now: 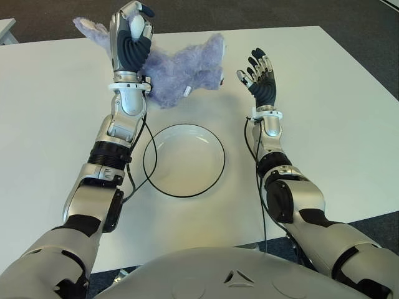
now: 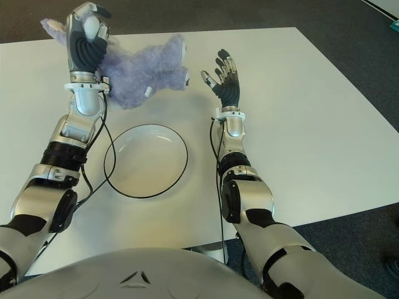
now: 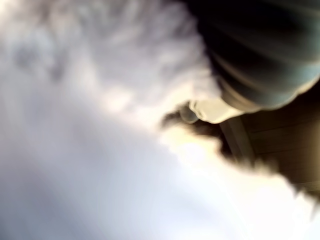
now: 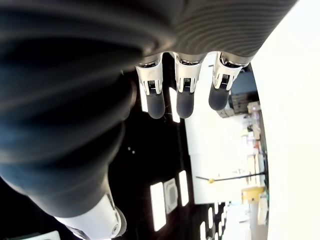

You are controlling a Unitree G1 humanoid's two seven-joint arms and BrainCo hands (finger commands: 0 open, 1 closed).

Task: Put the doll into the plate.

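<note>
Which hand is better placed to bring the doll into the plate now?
The left hand: its fingers are closed on the doll, just beyond the empty plate. The right hand is open and holds nothing.

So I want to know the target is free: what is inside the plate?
The plate holds nothing; its white inside is bare. The doll is beyond it, gripped by the left hand. The right hand is open, empty.

A lilac doll, a white plate rimmed in black and a white tabletop are seen.
</note>
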